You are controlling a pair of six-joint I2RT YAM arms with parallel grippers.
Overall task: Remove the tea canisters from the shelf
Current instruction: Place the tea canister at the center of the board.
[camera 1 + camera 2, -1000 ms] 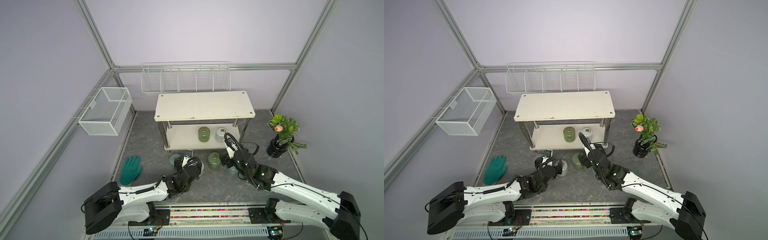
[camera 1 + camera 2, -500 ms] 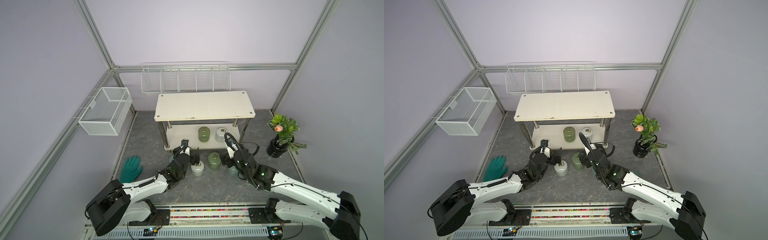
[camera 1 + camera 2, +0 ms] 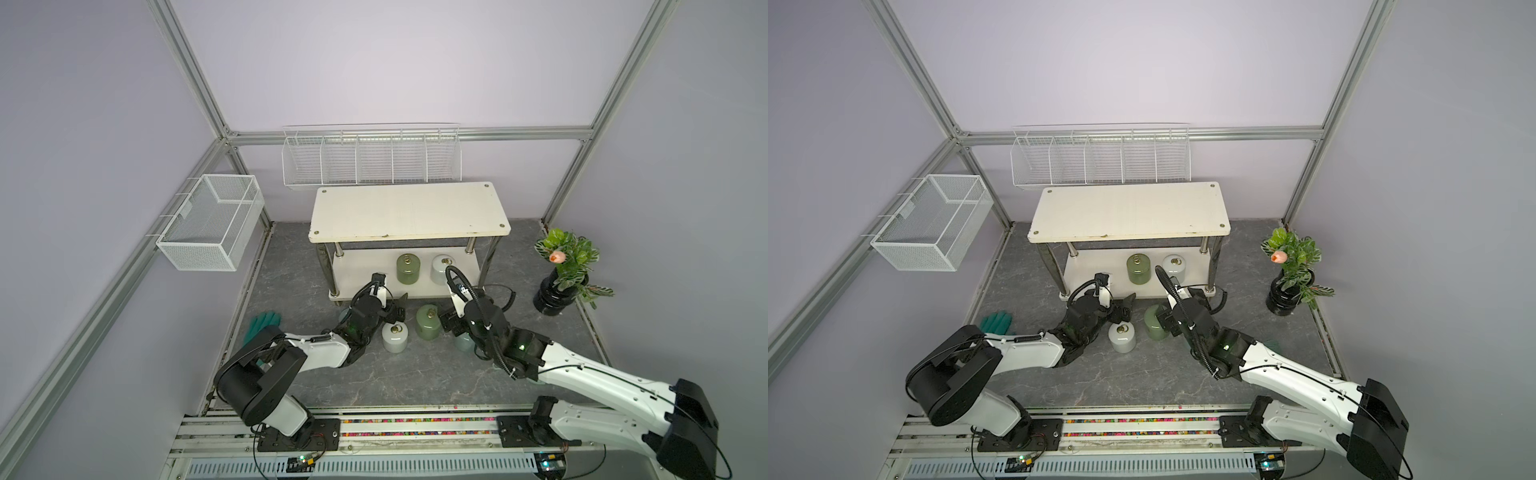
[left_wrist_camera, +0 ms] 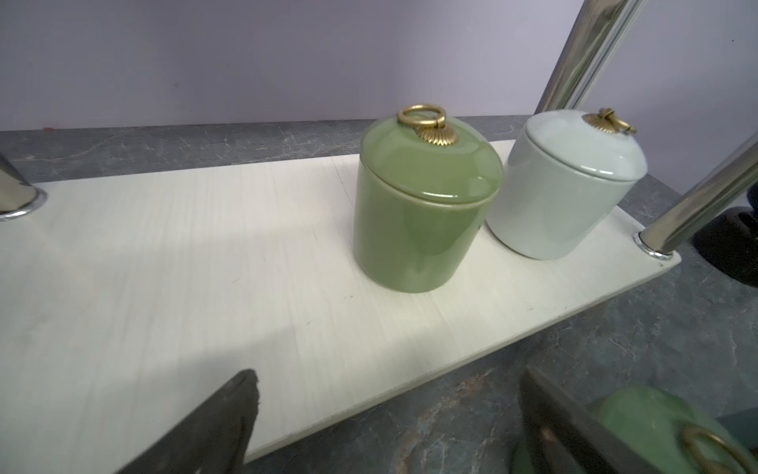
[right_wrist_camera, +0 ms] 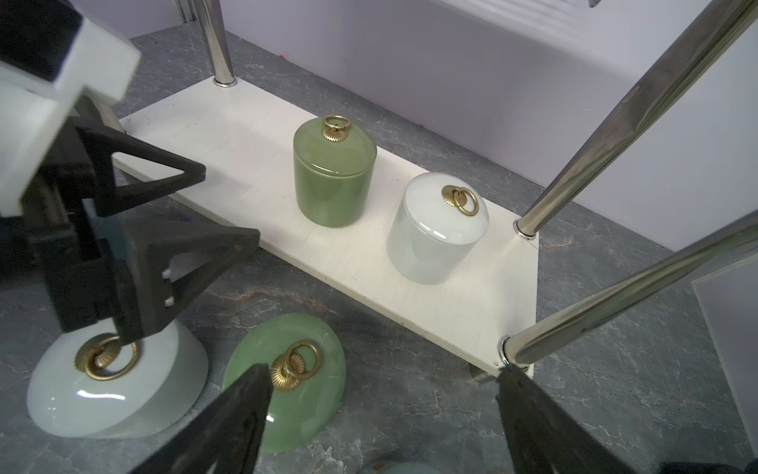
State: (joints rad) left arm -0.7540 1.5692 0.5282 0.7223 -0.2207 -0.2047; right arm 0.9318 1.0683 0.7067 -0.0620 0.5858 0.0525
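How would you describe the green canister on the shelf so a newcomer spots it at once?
Find the shelf, the cream two-tier rack near the back wall, and look at its lower board. Two canisters stand there side by side; take the green canister nearer the board's middle, not the pale canister by the end post. Its green twin stands on the grey floor, off the shelf.

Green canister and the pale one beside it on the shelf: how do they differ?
The green canister is olive; the pale canister is near-white. The green canister's brass ring pull stands up; the pale canister's ring pull lies flat on its lid. The pale canister sits nearer the end post, the green canister nearer the middle. Both are upright lidded cylinders on the shelf's lower board.
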